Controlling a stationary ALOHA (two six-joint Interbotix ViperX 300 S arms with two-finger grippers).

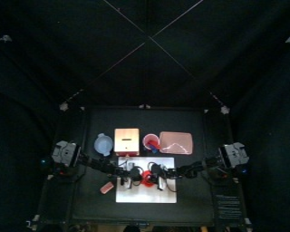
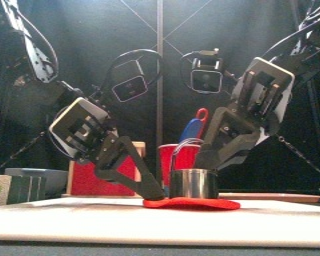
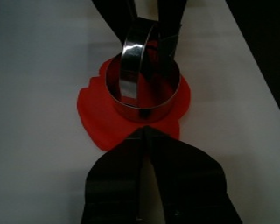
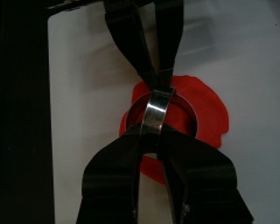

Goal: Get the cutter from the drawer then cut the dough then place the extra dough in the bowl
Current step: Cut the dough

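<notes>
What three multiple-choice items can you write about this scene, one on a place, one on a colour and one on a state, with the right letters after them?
1. Where is the cutter?
A. inside the drawer
B. on the dough, which lies on the white board
C. inside the bowl

2. What colour is the dough?
A. green
B. yellow
C. red

3. How is the cutter standing?
A. upright, with its wall rising straight up
B. lying on its side
C. lifted high above the table

Right letters:
1 B, because the front view shows the cutter resting on the flat dough and the wrist views show the board under it.
2 C, because the dough is red in the front view.
3 A, because its round wall stands straight on the dough in the front view.
</notes>
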